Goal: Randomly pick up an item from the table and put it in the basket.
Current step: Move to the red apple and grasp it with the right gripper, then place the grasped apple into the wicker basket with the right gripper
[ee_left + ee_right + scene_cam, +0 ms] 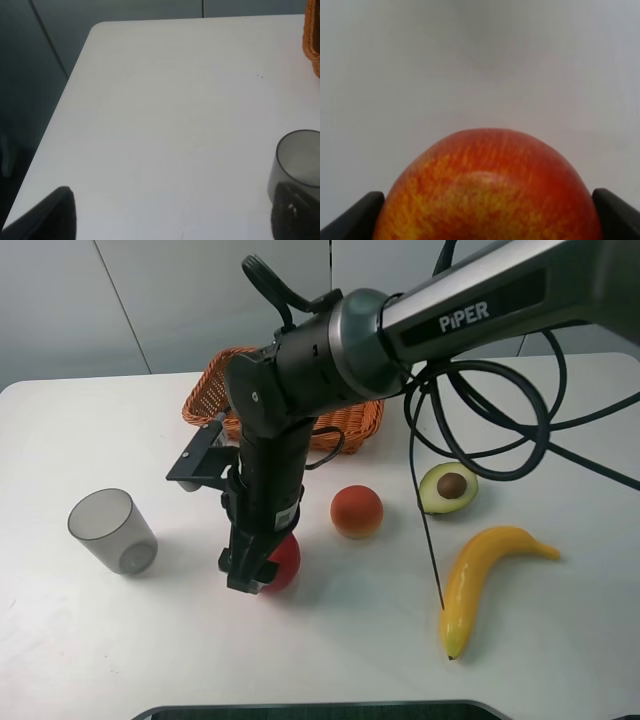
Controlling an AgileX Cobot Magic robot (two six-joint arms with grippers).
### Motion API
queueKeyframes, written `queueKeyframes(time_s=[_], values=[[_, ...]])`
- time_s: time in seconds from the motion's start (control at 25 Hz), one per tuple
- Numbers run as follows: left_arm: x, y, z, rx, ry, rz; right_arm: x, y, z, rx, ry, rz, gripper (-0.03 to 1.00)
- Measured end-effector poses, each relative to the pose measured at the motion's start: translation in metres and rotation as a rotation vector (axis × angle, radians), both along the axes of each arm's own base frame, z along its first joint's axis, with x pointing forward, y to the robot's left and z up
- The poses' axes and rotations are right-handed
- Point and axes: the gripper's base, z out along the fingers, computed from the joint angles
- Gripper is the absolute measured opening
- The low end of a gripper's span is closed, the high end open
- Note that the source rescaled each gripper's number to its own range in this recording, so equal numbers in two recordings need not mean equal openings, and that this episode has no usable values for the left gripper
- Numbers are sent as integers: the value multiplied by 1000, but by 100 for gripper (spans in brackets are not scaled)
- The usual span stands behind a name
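Note:
The red apple with yellowish streaks rests on the white table, left of centre. My right gripper reaches across and down over it. In the right wrist view the apple fills the gap and both dark fingertips press against its sides. The wicker basket stands behind the arm, partly hidden; its edge also shows in the left wrist view. My left gripper is open and empty above bare table, out of the exterior view.
A grey translucent cup stands at the left, well away from my left gripper's finger. A smaller orange-red fruit, an avocado half and a yellow banana lie to the right. Black cables hang over the table.

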Motion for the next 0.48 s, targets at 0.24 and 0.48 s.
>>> queueKeyframes(time_s=[0.24,0.48], values=[[0,0,0,2,0,-1,-2,1,0,-1,2,-5,2],[0,0,0,2,0,-1,-2,1,0,-1,2,-7,2]])
